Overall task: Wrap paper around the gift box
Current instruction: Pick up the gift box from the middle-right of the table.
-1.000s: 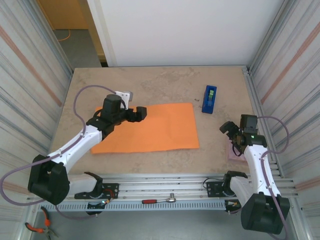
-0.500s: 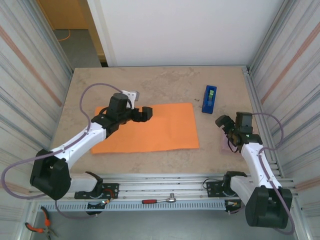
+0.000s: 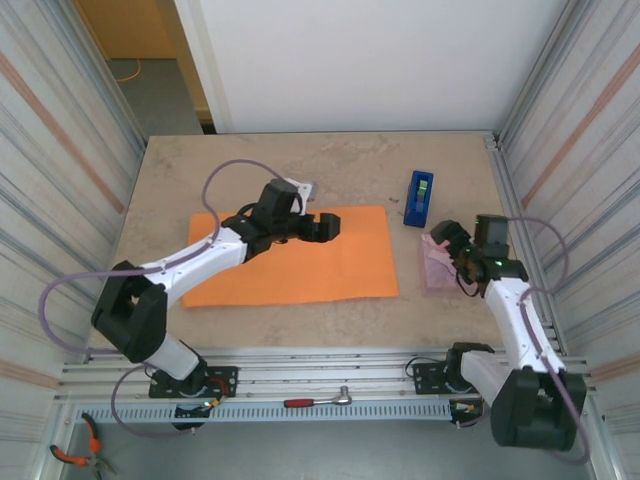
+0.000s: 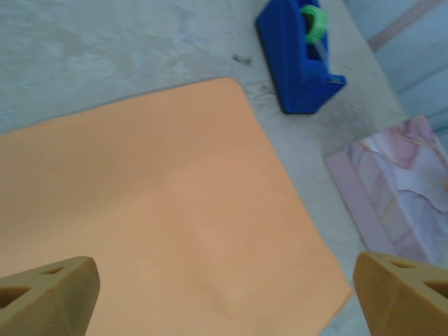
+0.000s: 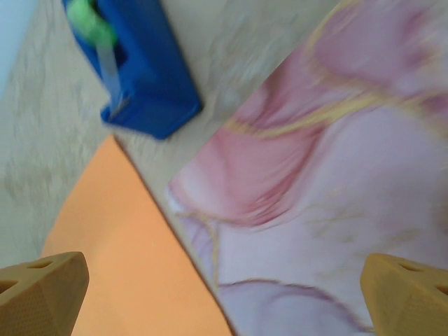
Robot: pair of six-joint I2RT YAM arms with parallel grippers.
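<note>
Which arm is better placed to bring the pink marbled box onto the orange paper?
Right. Its open hand hangs just above the pink marbled box; the left hand is over the orange paper, away from the box.

No lettering, number, label or brand mark can be read anywhere. The blue plastic tape dispenser (image 3: 420, 198) has plain faces. The thin bright orange paper sheet (image 3: 300, 262) to its left is unprinted, and the flat pink-marbled gift box (image 3: 437, 270) just in front of the dispenser bears only gold-veined pattern.
</note>
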